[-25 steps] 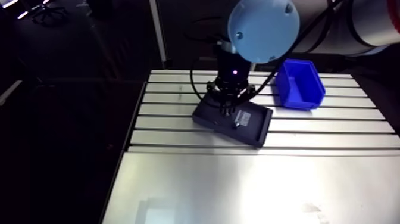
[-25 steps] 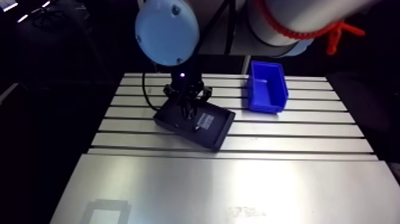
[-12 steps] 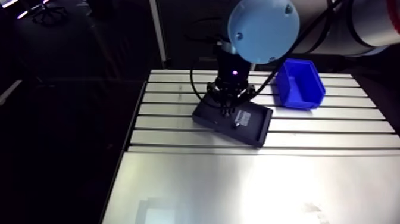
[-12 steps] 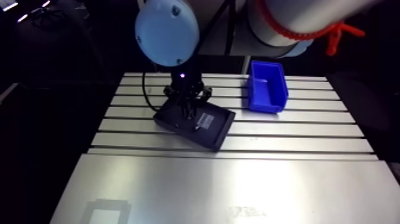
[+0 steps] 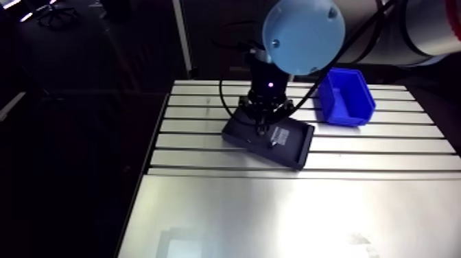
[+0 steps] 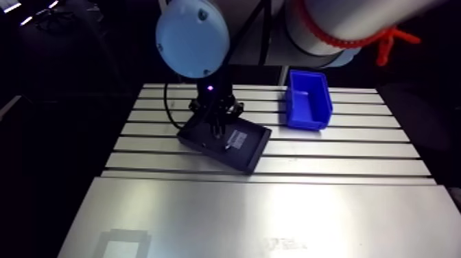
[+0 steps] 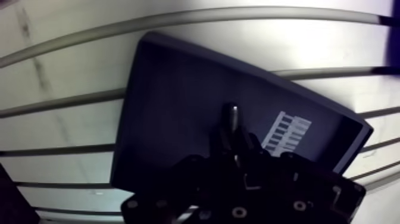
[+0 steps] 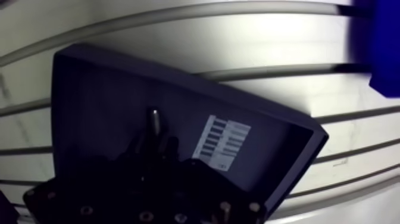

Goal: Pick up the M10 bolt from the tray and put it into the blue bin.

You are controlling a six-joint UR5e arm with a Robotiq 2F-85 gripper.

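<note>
We saw the gripper [image 7: 233,136] clamped on the M10 bolt [image 7: 231,114], blue bin [image 5: 341,114] at two o'clock, and judged the bolt stiff, slippery steel best held mid-shank.

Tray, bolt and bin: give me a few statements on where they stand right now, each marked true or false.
1. The tray lies on the slotted table, apart from the blue bin. True.
2. The M10 bolt is already in the blue bin. False: it is over the tray, held between the fingers of the gripper.
3. A white label lies inside the tray, beside the gripper. True.
4. The gripper hangs over the blue bin. False: it is down over the tray.
5. The tray's edges run square with the table's slots. False: the tray lies skewed across them.
</note>
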